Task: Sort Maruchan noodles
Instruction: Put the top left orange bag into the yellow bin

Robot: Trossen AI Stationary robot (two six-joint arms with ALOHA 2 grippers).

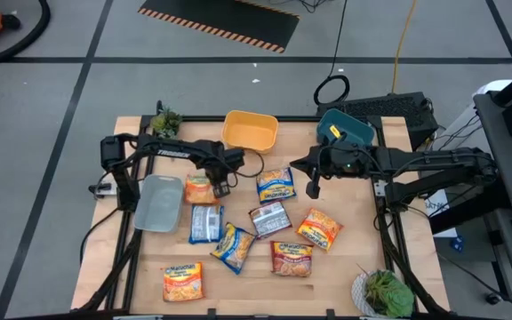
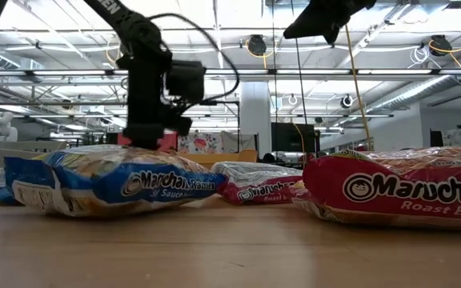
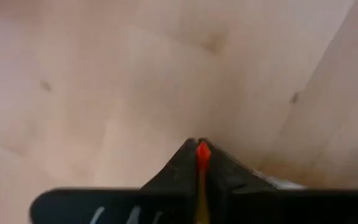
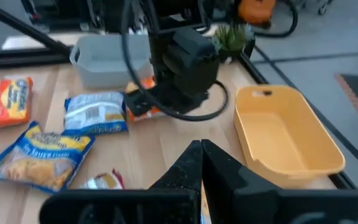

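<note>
The left claw (image 1: 218, 184) is closed on the edge of an orange packet (image 1: 199, 188), just beside the grey bin (image 1: 157, 203). The other Maruchan noodles (image 1: 269, 219) lie scattered across the middle of the bench (image 1: 345, 267). The right claw (image 1: 313, 187), fingers closed and empty, hangs above bare bench near the teal bin (image 1: 352, 126)

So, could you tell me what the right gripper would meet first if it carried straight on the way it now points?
Probably the left gripper. The right gripper points across the table at it, and the orange packet lies under it. The yellow bin sits off to one side. Depth is unclear, so the bare table could come first.
</note>
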